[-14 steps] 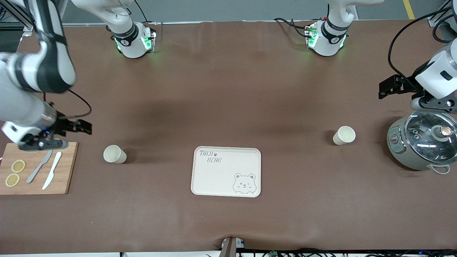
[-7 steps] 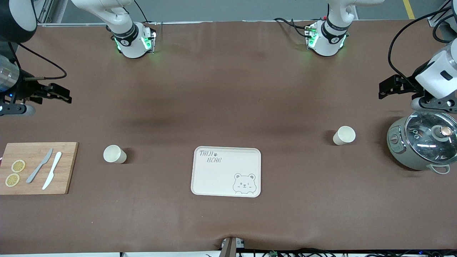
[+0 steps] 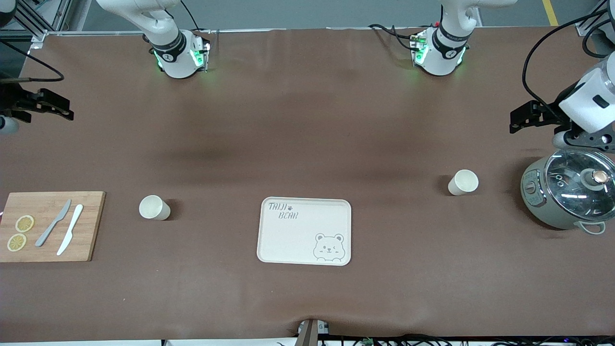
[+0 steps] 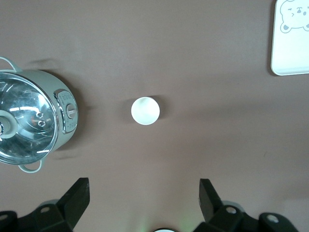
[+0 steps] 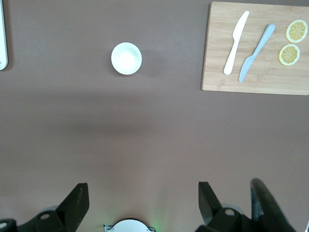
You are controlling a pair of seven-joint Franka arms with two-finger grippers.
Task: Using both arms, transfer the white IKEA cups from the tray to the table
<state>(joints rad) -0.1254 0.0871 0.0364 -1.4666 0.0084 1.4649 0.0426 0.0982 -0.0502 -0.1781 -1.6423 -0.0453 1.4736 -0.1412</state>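
Two white cups stand upright on the brown table, one on each side of the bear tray (image 3: 304,230). The first cup (image 3: 154,207) is toward the right arm's end and shows from above in the right wrist view (image 5: 126,58). The second cup (image 3: 463,182) is toward the left arm's end, and the left wrist view shows it too (image 4: 145,110). My right gripper (image 3: 67,109) hangs open and empty over bare table at that end's edge (image 5: 142,191). Over bare table beside the pot, my left gripper (image 3: 514,121) is also open and empty (image 4: 143,188).
A grey-green pot with a glass lid (image 3: 569,192) stands at the left arm's end, beside the second cup. A wooden cutting board (image 3: 50,226) with two knives and two lemon slices lies at the right arm's end.
My right arm has swung up and away from over the cutting board toward the table's edge, its gripper still open. The left arm and both cups have not moved.
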